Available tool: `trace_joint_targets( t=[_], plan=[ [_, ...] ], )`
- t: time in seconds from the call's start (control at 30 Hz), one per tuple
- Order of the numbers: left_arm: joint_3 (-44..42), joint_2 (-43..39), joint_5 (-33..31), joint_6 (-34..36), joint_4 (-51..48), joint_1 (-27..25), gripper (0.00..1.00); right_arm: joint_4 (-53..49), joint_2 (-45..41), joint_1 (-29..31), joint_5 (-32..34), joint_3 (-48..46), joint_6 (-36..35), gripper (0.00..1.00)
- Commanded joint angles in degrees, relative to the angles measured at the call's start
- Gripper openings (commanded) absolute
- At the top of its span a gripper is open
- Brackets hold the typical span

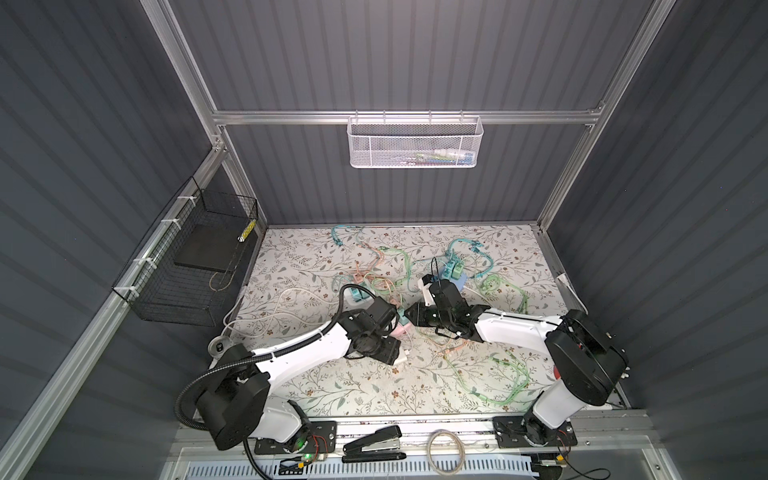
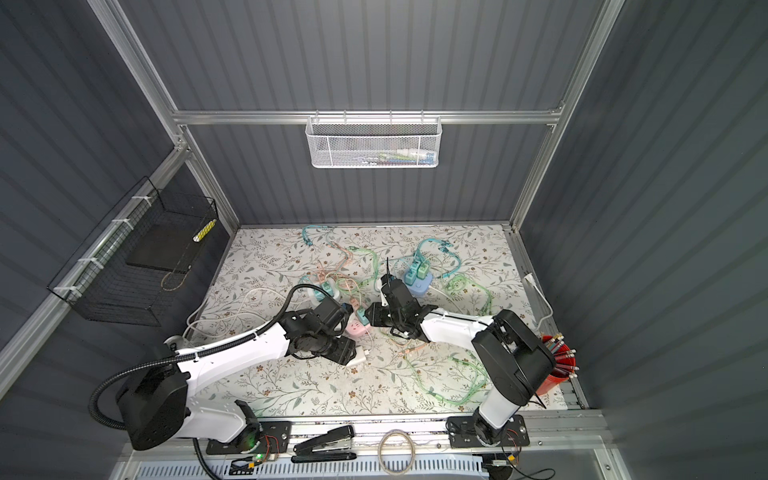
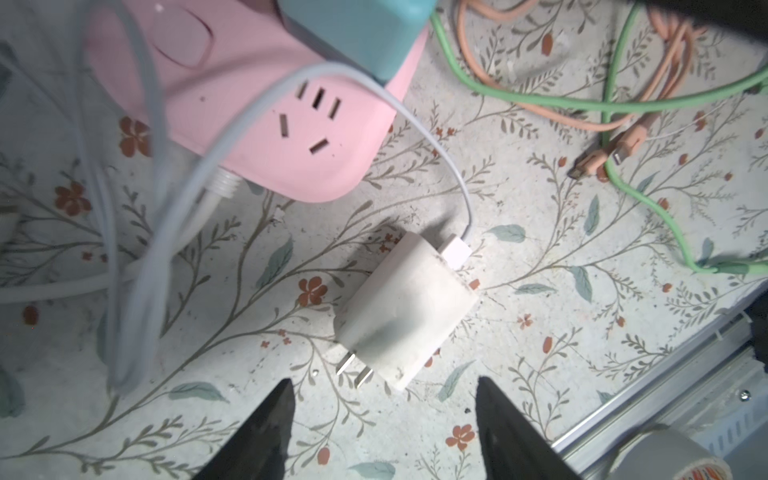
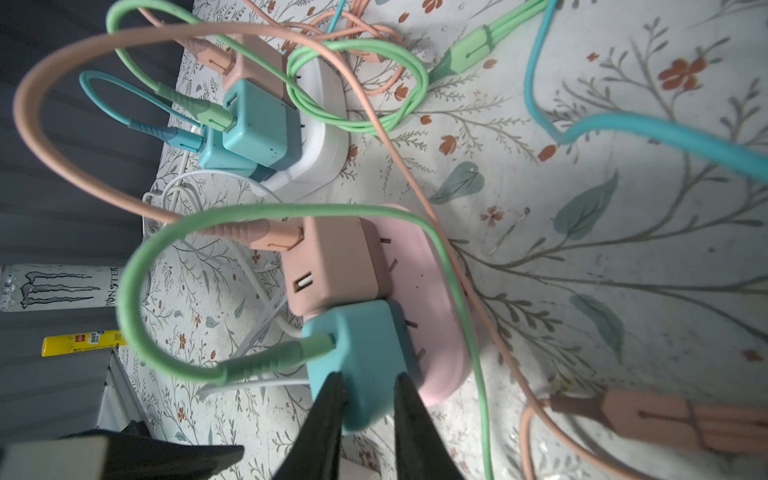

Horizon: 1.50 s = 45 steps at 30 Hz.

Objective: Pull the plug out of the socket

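The left pincer (image 3: 382, 380) stood wide open and empty, its two black fingers (image 3: 276, 419) spread above the surface and touching nothing. Just beyond their tips lay the small white block-shaped charger plug (image 3: 405, 311), on its side on the floral-patterned surface (image 3: 561, 332). Its two metal prongs (image 3: 355, 372) were bare and pointed back toward the pincer. It sat in no socket, so for this plug the pull seemed done. It lay near, but apart from, the pink rounded plastic power strip (image 3: 249, 137), whose nearest socket (image 3: 311, 120) was empty. A thin white cable (image 3: 189, 189) ran from the plug's rear end and looped across the strip.

The plug looked light, hard and smooth-sided. It should not deform under a grip, though it could slip or skid. The best hold would be across the two broad flat sides of its body. The prongs would make a poor hold, and the soft cable would only bend and drag.

The right pincer (image 4: 369, 376) was only a little open, with nothing between its fingers. Its tips sat at the teal square adapter (image 4: 361, 332), which was plugged into the pink strip beside a salmon-pink adapter (image 4: 336, 266). Whether they touched it could not be told.
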Motion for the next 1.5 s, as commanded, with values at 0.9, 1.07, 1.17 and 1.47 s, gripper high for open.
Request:
trace_joint_targets(
  t=[0.9, 1.07, 1.17, 1.47],
  plan=[
    [10.88, 3.61, -6.13, 3.66, -0.18, 5.09, 0.69, -15.2, -11.45, 4.45, 11.79, -4.09, -6.68, 0.49],
    [12.04, 6.55, -5.05, 4.9, 0.0, 6.2, 0.68, -15.55, -11.11, 6.3, 13.84, -2.95, -7.3, 0.49],
    [12.07, 8.25, -4.07, 5.69, 0.87, 7.21, 0.66, -15.95, -10.19, 7.3, 14.79, -1.73, -7.6, 0.49],
    [13.41, 13.24, -2.36, 8.55, 1.26, 7.58, 0.55, -17.93, -5.98, 9.35, 17.14, 3.08, -8.31, 0.49]
  ],
)
